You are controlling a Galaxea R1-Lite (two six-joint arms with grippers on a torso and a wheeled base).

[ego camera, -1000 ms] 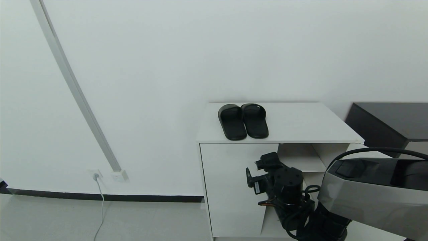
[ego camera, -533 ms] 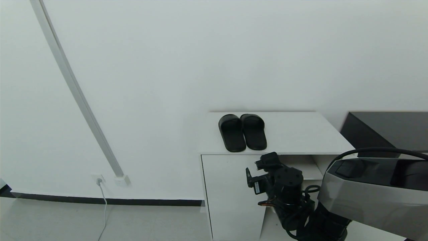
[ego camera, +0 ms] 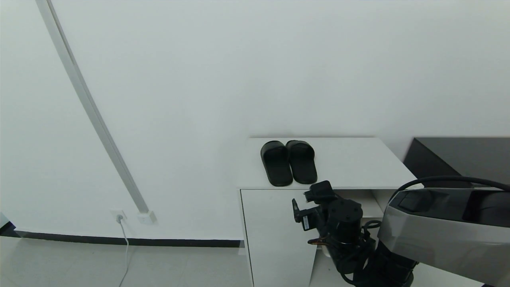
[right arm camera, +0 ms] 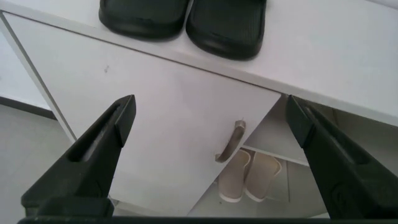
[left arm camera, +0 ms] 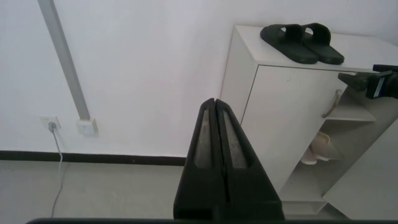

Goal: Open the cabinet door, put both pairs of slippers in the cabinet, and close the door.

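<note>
Straight ahead in the head view, a boxy white cabinet (ego camera: 350, 163) of smooth laminate stands against a plain wall (ego camera: 239, 59). Matte black slippers (ego camera: 289, 162), moulded slides lying side by side, sit on its flat top towards the left end. Below them is the door (ego camera: 271, 235). The right gripper (ego camera: 306, 201) hangs just before the door's right edge. A dark table (ego camera: 466, 153) stands beside the cabinet, and grey cable trunking (ego camera: 91, 107) slants down the wall to a socket (ego camera: 117, 217).

From the left wrist view, the left gripper (left arm camera: 214, 107) has its two fingers pressed flat together, empty, well apart from the cabinet. A curved handle (left arm camera: 334, 102) shows at the door's edge, and beige slippers (left arm camera: 320, 148) rest on an inner shelf.

In the right wrist view, the right gripper's fingers (right arm camera: 93, 162) are spread wide with nothing between them, flanking the handle. The door looks slightly ajar, though the angle leaves that unsure. The beige slippers sit as a pair on the shelf, partly behind the door's edge.
</note>
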